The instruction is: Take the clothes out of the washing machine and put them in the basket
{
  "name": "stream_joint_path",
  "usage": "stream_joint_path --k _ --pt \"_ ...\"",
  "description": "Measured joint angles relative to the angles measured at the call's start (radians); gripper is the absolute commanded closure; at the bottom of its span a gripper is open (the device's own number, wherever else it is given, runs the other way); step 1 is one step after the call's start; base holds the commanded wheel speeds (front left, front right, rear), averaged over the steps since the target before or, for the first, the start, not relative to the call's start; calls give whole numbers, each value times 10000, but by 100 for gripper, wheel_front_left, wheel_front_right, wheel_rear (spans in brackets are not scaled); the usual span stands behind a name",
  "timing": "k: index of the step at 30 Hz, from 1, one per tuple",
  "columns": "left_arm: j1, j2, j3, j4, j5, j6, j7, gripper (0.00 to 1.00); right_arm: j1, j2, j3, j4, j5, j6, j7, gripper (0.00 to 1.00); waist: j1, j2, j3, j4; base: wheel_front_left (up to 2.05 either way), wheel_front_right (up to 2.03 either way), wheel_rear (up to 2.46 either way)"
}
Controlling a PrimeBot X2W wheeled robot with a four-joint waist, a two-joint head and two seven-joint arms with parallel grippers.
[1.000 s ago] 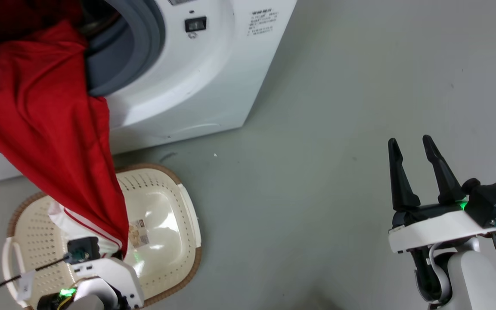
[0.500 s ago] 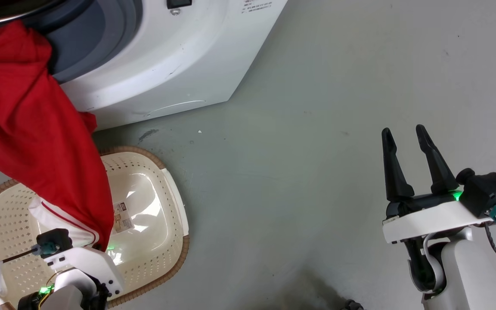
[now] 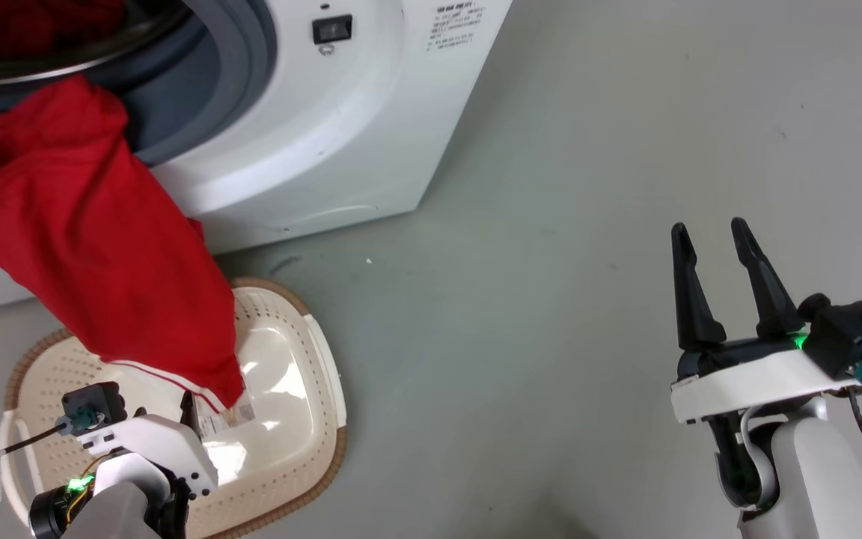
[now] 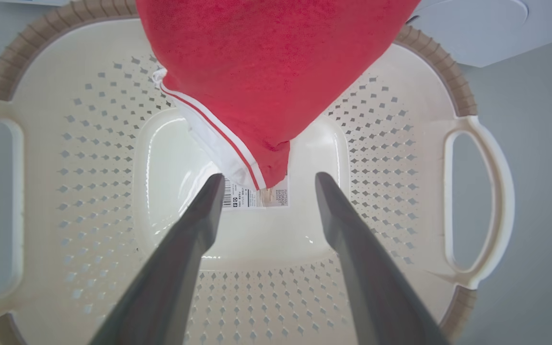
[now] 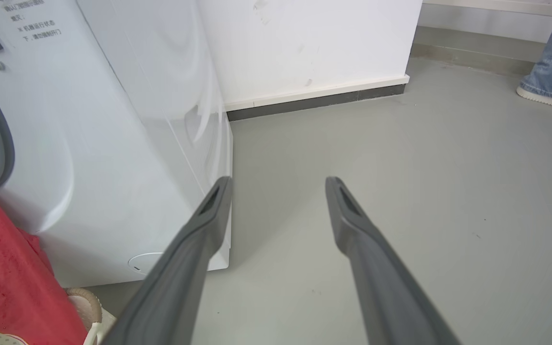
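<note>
A red garment (image 3: 102,254) of the clothes hangs out of the washing machine (image 3: 341,150) porthole and down into the cream basket (image 3: 42,382) on the floor. More red cloth (image 3: 19,30) lies in the drum. In the left wrist view the garment's white-striped hem (image 4: 218,143) dangles over the paper label in the basket (image 4: 89,191). My left gripper (image 4: 269,176) is open just below the hem tip, holding nothing. It hovers over the basket (image 3: 195,408). My right gripper (image 3: 708,226) stands open over bare floor, far to the right of the machine.
The right wrist view looks past the washing machine (image 5: 113,167) corner to a white wall with a dark baseboard (image 5: 314,98). A person's shoe and jeans leg (image 5: 551,91) stand at the far right there. Grey floor (image 3: 551,314) spreads between the basket and my right arm.
The head camera has shifted. The garment's lower end, earlier drawn down to my left gripper, now hangs free of its open fingers. The right arm has kept its pose.
</note>
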Motion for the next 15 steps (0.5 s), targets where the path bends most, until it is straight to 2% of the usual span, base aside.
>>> stream_joint_path --k 9,15 --pt "1313 -12 848 -2945 1172 654 -12 0 616 0 -295 -115 -470 0 96 0 -1 0 -1284 429 0 0 0" --pt "2241 -376 1666 -4832 2217 798 -40 0 1018 0 -460 -456 -646 0 393 0 -2 0 -2003 828 0 0 0"
